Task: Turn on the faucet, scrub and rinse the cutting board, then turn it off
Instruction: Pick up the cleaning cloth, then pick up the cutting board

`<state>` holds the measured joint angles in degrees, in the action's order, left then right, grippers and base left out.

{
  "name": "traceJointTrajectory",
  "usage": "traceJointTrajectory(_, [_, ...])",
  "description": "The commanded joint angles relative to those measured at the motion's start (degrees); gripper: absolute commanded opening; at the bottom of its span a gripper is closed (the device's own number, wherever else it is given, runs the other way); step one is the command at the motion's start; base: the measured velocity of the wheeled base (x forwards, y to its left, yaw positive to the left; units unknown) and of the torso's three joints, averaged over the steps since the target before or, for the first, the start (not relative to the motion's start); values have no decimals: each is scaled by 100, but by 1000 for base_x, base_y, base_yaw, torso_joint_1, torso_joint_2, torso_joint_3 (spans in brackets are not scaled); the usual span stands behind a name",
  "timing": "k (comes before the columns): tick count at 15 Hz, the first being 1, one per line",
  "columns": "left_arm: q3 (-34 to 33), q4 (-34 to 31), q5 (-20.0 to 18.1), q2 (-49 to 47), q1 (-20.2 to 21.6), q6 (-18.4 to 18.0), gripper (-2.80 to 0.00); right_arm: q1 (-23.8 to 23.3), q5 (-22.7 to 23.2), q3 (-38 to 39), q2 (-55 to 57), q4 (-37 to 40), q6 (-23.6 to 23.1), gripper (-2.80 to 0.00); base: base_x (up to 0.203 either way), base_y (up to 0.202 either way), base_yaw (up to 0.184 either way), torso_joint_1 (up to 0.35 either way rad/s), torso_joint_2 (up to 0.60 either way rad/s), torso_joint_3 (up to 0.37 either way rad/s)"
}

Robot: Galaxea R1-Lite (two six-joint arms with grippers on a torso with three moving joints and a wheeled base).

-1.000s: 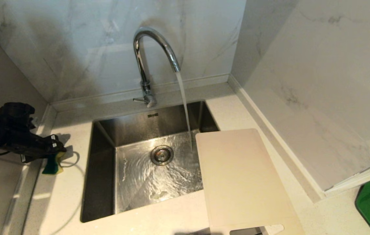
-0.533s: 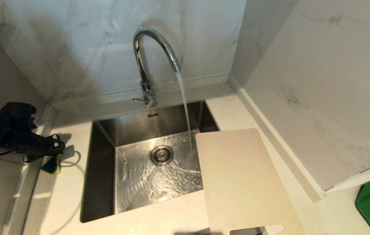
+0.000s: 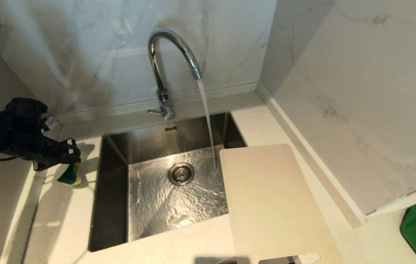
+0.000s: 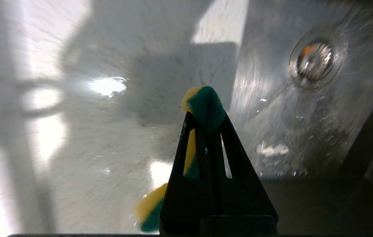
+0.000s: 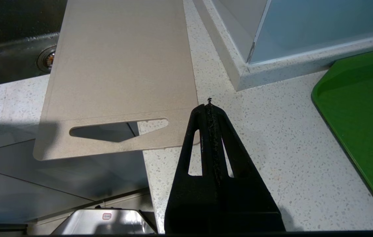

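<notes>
The faucet (image 3: 171, 55) runs into the sink (image 3: 112, 205) — the left gripper (image 3: 71, 158) pinches a sponge (image 3: 69, 176) beside it; the cutting board (image 3: 270, 198), dry-looking, bridges the sink's right rim — scrubbing, rinsing, shutoff remain

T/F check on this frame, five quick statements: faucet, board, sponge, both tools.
1. Water runs from the faucet into the sink. True.
2. The left tool is shut on the sponge. True; the sponge shows between its fingers in the left wrist view.
3. The board lies flat on the sink floor. False: it rests on the counter at the sink's right side, one end overhanging the basin.
4. The right tool grips the board. False: it is shut on nothing, beside the board's handle end.
5. The stream falls on the board. False: it lands in the basin just beside the board's edge.
</notes>
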<state>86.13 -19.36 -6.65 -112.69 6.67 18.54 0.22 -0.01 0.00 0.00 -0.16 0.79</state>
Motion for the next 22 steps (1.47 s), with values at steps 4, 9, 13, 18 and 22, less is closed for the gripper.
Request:
traceJointTrajectory(4, [915, -587, 48, 1362, -121, -258, -280, 4, 1, 0, 0, -2, 0, -280, 0, 0, 0, 0, 0, 0])
traceJointTrajectory(9, [1471, -1133, 49, 2590, -345, -567, -280, 4, 1, 0, 0, -2, 0, -280, 0, 0, 0, 0, 0, 0])
traceJointTrajectory(13, [1525, -1280, 52, 3656, -430, -994, -280, 4, 1, 0, 0, -2, 0, -280, 0, 0, 0, 0, 0, 0])
traceJointTrajectory(18, [1101, -1512, 49, 4678, -431, -1182, -280, 4, 1, 0, 0, -2, 0, -280, 0, 0, 0, 0, 0, 0])
traceJointTrajectory(22, [19, -1307, 25, 5471, -342, -1203, -280, 4, 1, 0, 0, -2, 0, -280, 0, 0, 0, 0, 0, 0])
